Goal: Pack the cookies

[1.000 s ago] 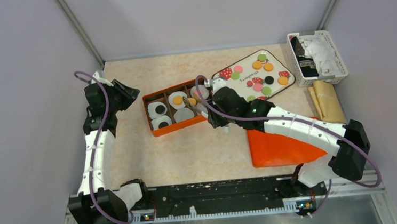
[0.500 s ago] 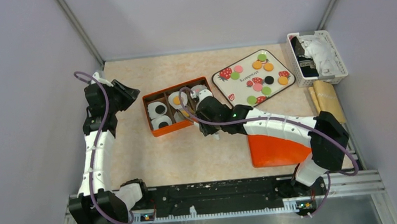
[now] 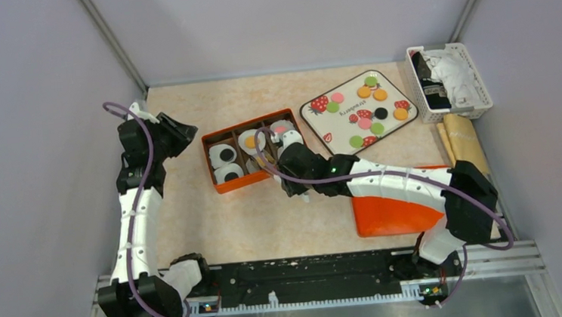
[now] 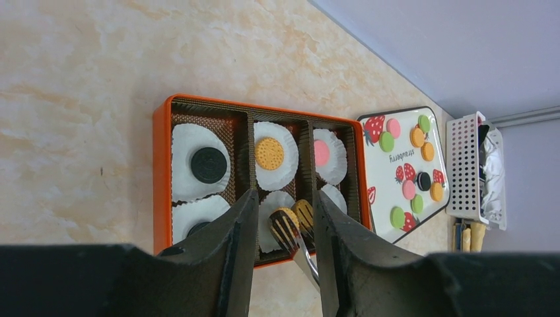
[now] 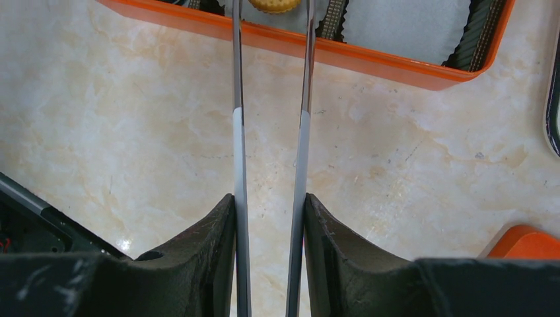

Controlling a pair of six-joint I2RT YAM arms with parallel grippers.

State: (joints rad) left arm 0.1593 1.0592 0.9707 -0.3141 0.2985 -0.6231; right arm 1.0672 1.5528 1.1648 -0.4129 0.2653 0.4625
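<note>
Packing at mid-stage. The orange box (image 4: pixel 160 178) holds six white paper cups (image 4: pixel 188 142). Four carry a settled cookie (two black, one orange, one pink), one near cup (image 4: pixel 338 197) is unfilled, and about ten cookies (image 3: pixel 364 91) lie on the strawberry tray (image 3: pixel 350 98) beyond. The right gripper (image 5: pixel 269 201), clamped on metal tongs (image 5: pixel 238 99), carries an orange cookie (image 5: pixel 277 4) between the tong tips over the near middle cup. The disc is round and has no long axis; its broad face looks upward. The tongs' long axis runs from gripper to box. The left gripper (image 4: pixel 284 198), jaws apart and empty, stands left of the box.
</note>
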